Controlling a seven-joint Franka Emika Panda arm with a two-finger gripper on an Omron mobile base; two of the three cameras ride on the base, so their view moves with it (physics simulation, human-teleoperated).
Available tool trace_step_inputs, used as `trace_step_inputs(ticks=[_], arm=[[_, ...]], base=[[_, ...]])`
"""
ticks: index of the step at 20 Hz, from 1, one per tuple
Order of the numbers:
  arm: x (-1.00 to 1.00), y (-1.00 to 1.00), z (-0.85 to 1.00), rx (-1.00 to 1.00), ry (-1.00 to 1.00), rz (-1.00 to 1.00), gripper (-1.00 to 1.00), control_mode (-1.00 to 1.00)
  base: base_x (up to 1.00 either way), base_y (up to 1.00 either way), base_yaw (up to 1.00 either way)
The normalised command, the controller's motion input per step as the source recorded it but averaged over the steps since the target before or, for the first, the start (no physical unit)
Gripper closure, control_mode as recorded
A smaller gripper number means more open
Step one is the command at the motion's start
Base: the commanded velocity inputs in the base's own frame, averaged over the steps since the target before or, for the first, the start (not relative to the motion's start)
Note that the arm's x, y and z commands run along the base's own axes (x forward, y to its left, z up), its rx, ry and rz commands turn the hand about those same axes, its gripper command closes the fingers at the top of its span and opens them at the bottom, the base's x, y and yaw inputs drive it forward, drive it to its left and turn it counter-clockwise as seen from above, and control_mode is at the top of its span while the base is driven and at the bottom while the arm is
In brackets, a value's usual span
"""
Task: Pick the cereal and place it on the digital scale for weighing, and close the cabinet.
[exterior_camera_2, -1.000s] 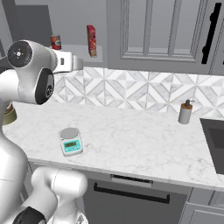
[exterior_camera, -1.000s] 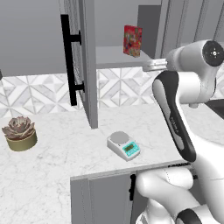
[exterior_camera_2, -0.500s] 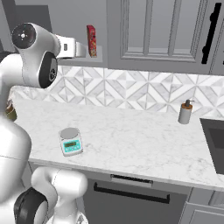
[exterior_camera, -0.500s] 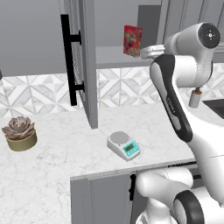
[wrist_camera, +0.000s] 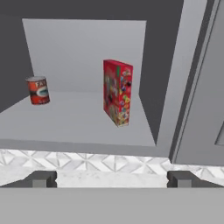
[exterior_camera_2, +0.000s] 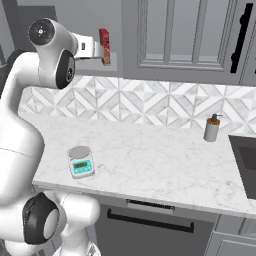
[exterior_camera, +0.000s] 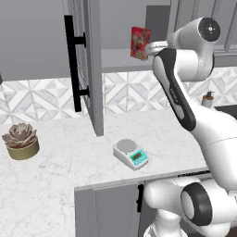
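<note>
My end effector (wrist_camera: 111,178), fingers apart, faced the upright cereal (wrist_camera: 117,92) on the cabinet shelf (wrist_camera: 65,127); a misaligned approach risked toppling it (narrow base).

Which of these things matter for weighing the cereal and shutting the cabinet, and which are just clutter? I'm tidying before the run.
Part of the job:
- cereal, upright on the cabinet shelf
- digital scale, bare on the counter
- cabinet, door open
- gripper, open, short of the shelf

Just lying about:
- red can
- potted succulent
- soap dispenser
</note>
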Motion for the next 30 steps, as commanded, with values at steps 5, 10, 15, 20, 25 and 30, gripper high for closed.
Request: trace_step_inputs(ticks=[5, 10, 15, 20, 25, 30], arm=[[0.46, 0.0, 0.0, 0.0, -0.01, 0.0, -1.0, -1.0], [0.38, 0.0, -0.04, 0.0, -0.08, 0.0, -1.0, -1.0], [0.4, 0.0, -0.09, 0.0, -0.03, 0.0, -1.0, -1.0], [0.4, 0.0, 0.0, 0.0, 0.0, -0.03, -1.0, -1.0], [0.34, 0.0, 0.0, 0.0, 0.0, -0.02, -1.0, -1.0], [0.33, 0.01, -0.03, 0.0, -0.04, 0.0, -1.0, -1.0]], base=[[0.0, 0.0, 0.0], [0.0, 0.0, 0.0], [0.0, 0.0, 0.0], [0.0, 0.0, 0.0], [0.0, 0.0, 0.0], [0.0, 0.0, 0.0]])
